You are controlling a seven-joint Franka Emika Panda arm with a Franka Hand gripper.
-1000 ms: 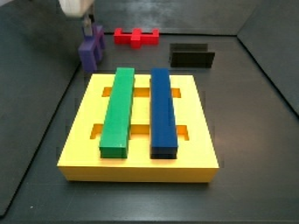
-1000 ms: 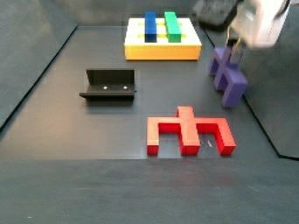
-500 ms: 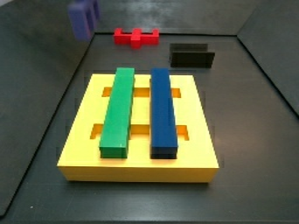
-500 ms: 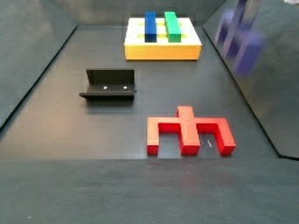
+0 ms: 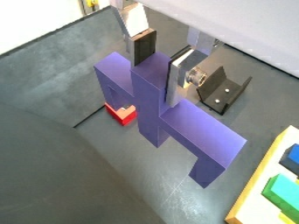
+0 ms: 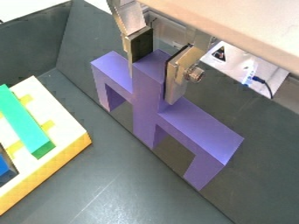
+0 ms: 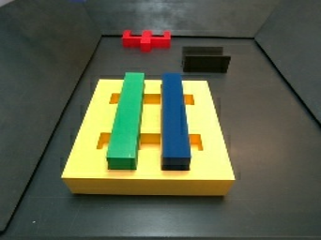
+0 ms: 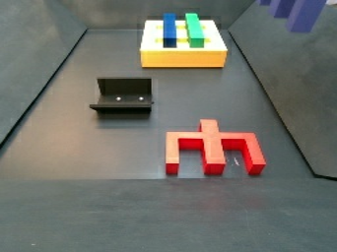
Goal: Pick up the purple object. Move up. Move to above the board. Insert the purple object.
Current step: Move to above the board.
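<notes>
The purple object (image 5: 163, 122) (image 6: 146, 109) hangs clear of the dark floor in both wrist views. My gripper (image 5: 162, 63) (image 6: 158, 59) is shut on its raised central stub, one pad on each side. In a side view only the lower ends of the purple object's prongs show, at the top right edge; the gripper is out of frame in both side views. The yellow board (image 7: 150, 178) (image 8: 184, 59) (image 6: 61, 144) lies flat on the floor, carrying a long green bar (image 7: 126, 122) and a long blue bar (image 7: 175, 122).
A small red notched block (image 7: 145, 38) (image 8: 211, 148) (image 5: 121, 114) lies on the floor. The dark L-shaped fixture (image 7: 207, 60) (image 8: 122, 95) (image 5: 222, 87) stands near it. Grey walls close in the floor on all sides.
The gripper has risen with the purple object, from beside the red block on the floor up past the top of the side views.
</notes>
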